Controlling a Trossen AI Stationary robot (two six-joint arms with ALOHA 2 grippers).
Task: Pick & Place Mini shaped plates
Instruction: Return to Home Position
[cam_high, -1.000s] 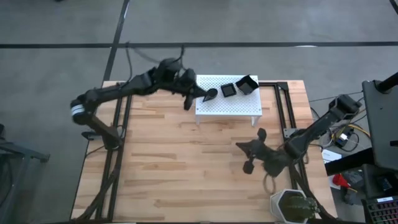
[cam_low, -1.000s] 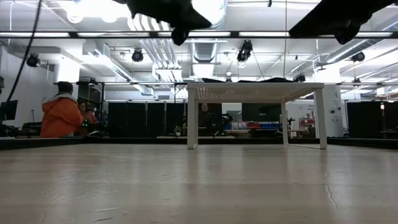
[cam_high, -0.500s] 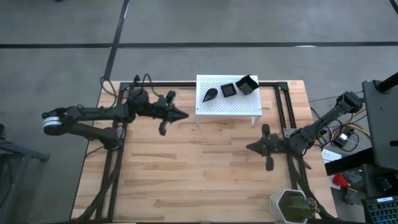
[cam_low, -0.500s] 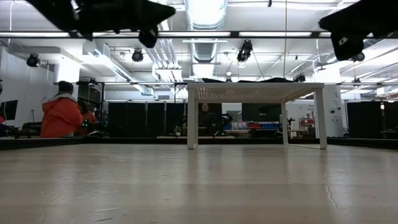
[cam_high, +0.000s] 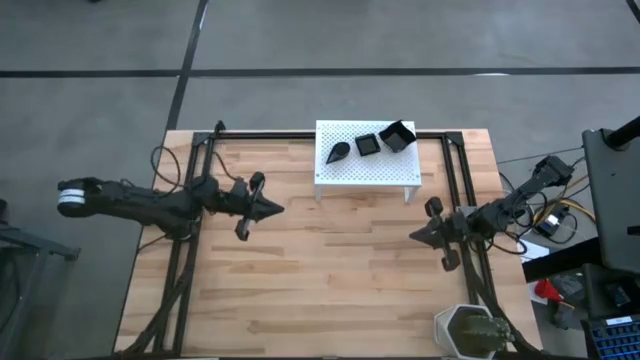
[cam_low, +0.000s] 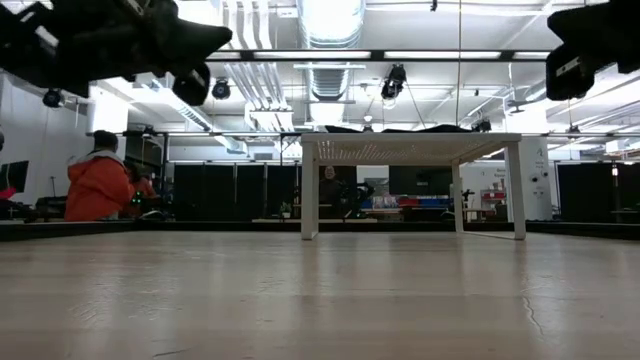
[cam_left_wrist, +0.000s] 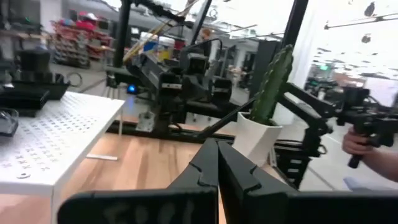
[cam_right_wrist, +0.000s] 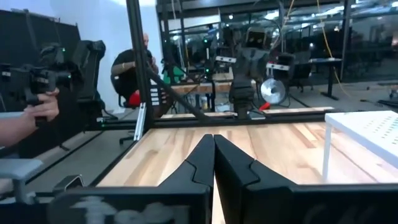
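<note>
High view first. The nearest thing is the white pot with the cactus (cam_high: 468, 332) at the near right corner of the counter (cam_high: 320, 290), and nothing is happening there.

Mid-counter is where the change is. A second ago the left hand (cam_high: 272, 207) was right up at the left end of the white perforated stand (cam_high: 365, 172), beside the teardrop plate (cam_high: 338, 152). Now it has pulled back well to the left of the stand and hangs over the left part of the counter, carrying nothing. The right hand (cam_high: 418, 236) has backed off too, sliding out toward the right edge of the counter. In the wrist views the left arm's fingers (cam_left_wrist: 205, 168) are pressed together with nothing between them, and the right arm's fingers (cam_right_wrist: 200, 163) are the same.

Farther back, on the stand at the far edge, the mini shaped plates haven't budged. The teardrop plate sits toward the left, a square plate (cam_high: 368, 144) just right of it, and a tilted square plate (cam_high: 398, 135) at the far right corner. I can't tell from above how many are stacked in each spot.

My read is that the last drop-off released clean and nothing got dragged along. The placing looks finished, and both arms are just heading back to rest.

Way beyond the counter, the low view shows a person in an orange jacket (cam_low: 97, 185), well clear of everything.
</note>
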